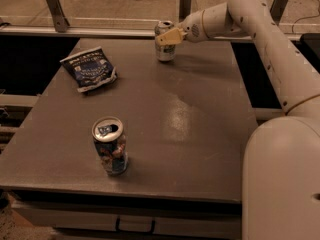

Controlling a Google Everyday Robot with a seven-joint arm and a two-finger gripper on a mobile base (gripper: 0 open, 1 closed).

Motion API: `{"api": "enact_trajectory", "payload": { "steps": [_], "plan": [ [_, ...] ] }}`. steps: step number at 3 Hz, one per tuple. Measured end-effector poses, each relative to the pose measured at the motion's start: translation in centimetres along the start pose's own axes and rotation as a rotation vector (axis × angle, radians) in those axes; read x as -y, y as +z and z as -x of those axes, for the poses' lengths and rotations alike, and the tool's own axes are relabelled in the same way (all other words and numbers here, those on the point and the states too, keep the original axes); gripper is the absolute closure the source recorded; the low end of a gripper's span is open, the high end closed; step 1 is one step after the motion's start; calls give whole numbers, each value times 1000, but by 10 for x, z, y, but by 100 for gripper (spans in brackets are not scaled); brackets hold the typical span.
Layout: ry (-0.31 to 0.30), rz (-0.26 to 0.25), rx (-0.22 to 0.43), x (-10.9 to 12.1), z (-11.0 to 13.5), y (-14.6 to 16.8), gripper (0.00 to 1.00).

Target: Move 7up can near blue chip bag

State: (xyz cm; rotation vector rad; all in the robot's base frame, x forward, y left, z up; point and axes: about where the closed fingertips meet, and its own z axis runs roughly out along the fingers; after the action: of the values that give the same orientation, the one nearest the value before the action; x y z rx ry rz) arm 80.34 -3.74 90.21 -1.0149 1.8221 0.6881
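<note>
The 7up can (164, 49), silvery with a metal top, is upright at the far edge of the table, right of centre. My gripper (167, 36) reaches in from the right and is closing around the can, with one tan finger (170, 36) across its front; the other finger is hidden behind it. The blue chip bag (89, 68), dark blue and crinkled with white lettering, lies flat at the far left of the table, well to the left of the can.
A blue, colourfully printed can (110, 145) with an open top stands near the table's (200, 134) front left. A metal rail (100, 31) runs behind the far edge. My white arm (280, 84) and base fill the right side.
</note>
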Motion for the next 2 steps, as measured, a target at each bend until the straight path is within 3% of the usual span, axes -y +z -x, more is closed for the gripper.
{"api": "enact_trajectory", "payload": {
  "steps": [1, 2],
  "plan": [
    [-31, 35, 59, -16, 22, -17, 96],
    [-32, 40, 60, -17, 23, -15, 100]
  ]
}}
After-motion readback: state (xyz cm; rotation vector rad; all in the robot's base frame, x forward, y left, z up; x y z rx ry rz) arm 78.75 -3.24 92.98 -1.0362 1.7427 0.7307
